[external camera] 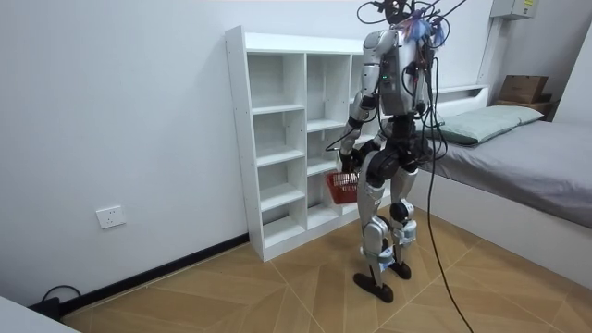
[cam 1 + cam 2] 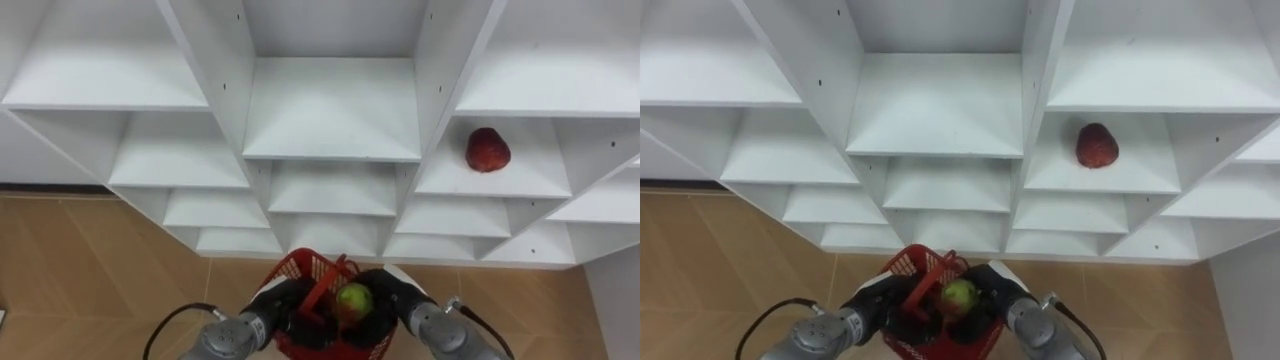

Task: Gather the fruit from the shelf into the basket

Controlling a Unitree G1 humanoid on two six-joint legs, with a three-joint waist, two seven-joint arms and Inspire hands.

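Fruit sits in two places. The green apple (image 2: pixel 353 298) lies at the top of the red basket (image 2: pixel 305 270), with the right hand (image 2: pixel 390 292) touching it on its right side. The left hand (image 2: pixel 283 302) holds the basket by its handle. Whether the right hand clasps anything cannot be told. The red fruit (image 2: pixel 488 150) lies well apart, on a shelf in the right column of the white closet (image 2: pixel 330 110), which the robot stands facing.
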